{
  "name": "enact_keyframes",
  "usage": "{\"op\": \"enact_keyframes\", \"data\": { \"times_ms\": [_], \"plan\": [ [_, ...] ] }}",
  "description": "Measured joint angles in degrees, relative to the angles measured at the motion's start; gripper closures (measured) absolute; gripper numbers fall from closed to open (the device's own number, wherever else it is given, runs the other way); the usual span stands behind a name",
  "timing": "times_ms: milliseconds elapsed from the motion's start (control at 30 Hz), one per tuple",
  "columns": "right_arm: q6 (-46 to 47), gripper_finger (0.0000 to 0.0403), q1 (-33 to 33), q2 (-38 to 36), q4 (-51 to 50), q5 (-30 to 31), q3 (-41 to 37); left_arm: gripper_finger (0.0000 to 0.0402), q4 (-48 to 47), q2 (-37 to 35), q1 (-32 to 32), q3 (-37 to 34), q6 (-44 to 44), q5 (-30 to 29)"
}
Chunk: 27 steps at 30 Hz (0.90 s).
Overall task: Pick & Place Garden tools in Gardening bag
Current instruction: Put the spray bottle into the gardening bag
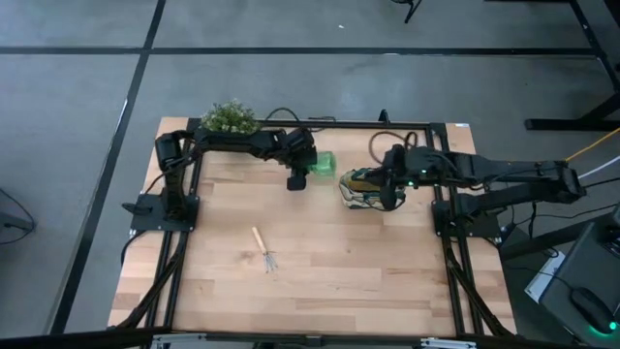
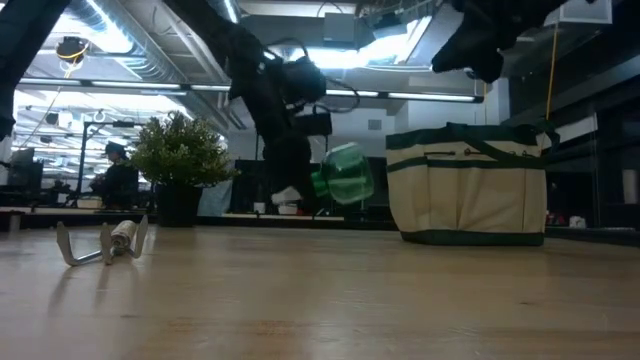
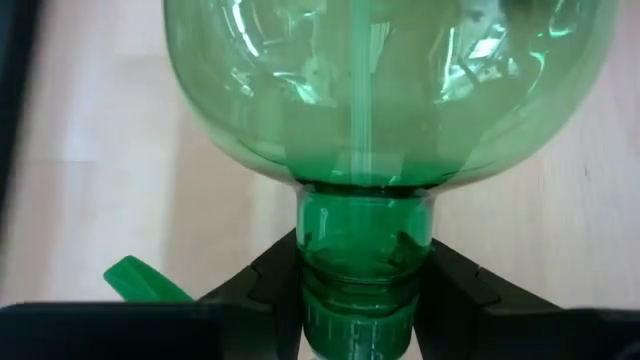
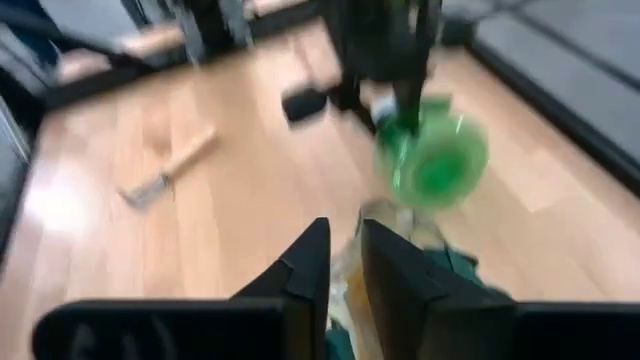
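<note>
Green plastic tool (image 3: 385, 110): a clear, bright green bulb, round and glossy, narrowing to a ribbed threaded neck, with a small green tab jutting beside the neck. Lifted off the table (image 1: 320, 281), as the low view shows, held between the potted plant (image 2: 180, 160) and the gardening bag (image 2: 470, 185), just beside the bag on the left arm's side.

Left gripper (image 3: 365, 285): dark fingers (image 3: 250, 280) clamped on the neck of the bulb from both sides, nothing but the neck between them. Seen from above near the table's far edge, with the green bulb pointing toward the bag.

Gardening bag: beige fabric with dark green trim, bands and handles, upright on the table toward the right arm's side at the far edge.

Right gripper (image 4: 345, 265): above the bag's opening, fingers (image 4: 305, 270) close together with only a narrow slit between them, holding nothing visible. Contact with the bag: cannot tell.

Mini rake (image 1: 263, 250): pale wooden handle, bent metal tines, flat on the bare wood near the table's middle, well apart from both grippers and from the bag.
</note>
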Motion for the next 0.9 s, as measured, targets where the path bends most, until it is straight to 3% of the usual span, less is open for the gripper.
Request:
{"op": "enact_keyframes", "data": {
  "times_ms": [300, 700, 900],
  "plan": [
    [-0.3, 0.0343, -0.9, 10.8, -11.9, 0.2, 5.8, 0.0271, -1.5, -10.4, 0.0, 0.0, 0.5, -7.1],
    [-3.0, 0.0343, -3.2, 23.5, -10.1, 0.4, 5.8, 0.0271, -8.6, -25.3, 2.8, 0.0, 0.9, -14.8],
    [-7.5, 0.0343, -3.6, 28.4, 0.6, -2.6, 5.8, 0.0271, -11.5, -31.6, 3.8, 0.0, 0.3, -16.4]
  ]
}}
